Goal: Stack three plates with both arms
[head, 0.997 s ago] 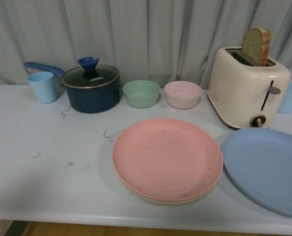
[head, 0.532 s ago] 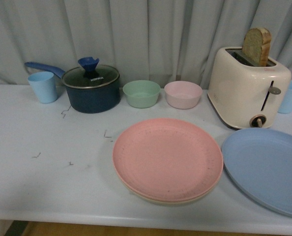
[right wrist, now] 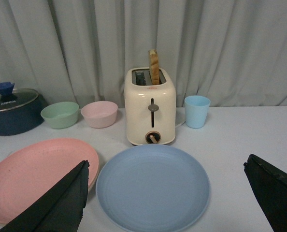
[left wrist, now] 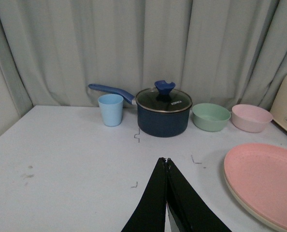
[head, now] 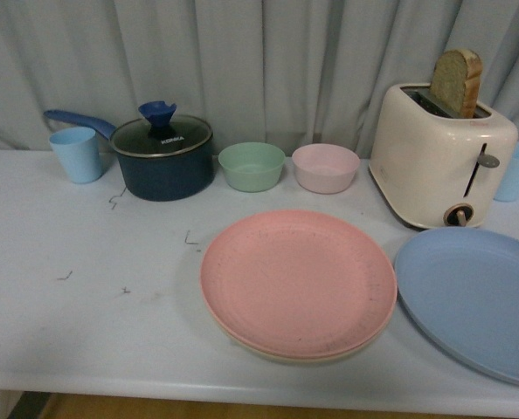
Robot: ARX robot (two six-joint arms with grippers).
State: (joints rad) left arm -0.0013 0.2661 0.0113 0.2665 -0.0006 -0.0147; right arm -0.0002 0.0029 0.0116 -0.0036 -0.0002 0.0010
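At the lower centre of the front view, the pink plate point(head: 297, 281) lies squarely on the beige plate point(head: 277, 356), of which only a thin rim shows beneath. At lower right, just beside that pair but apart from it, the blue plate point(head: 474, 301) lies flat on the surface point(head: 85, 323), cut off by the frame edge.

Judgement: two of the three plates are stacked. The blue one is not yet on the pink.

Neither arm appears in the front view. In its wrist view the left claw point(left wrist: 166, 163) has its fingers pressed together and holds nothing. The right claw point(right wrist: 166, 166) is spread wide short of the blue plate and grips nothing.

Further back, at mid-frame, a green bowl point(head: 252, 166) and a pink bowl point(head: 325, 168) stand side by side. A lidded dark pot point(head: 163, 161) sits to their left, with a light blue cup point(head: 76, 154) beyond it. At right stands a cream toaster point(head: 439, 153) with a bread slice point(head: 457, 80) upright in its slot. A second cup point(head: 517, 170) is partly hidden behind the toaster.

The surface is pale, with a few small dark marks at left. A grey curtain point(head: 268, 61) closes off the background.
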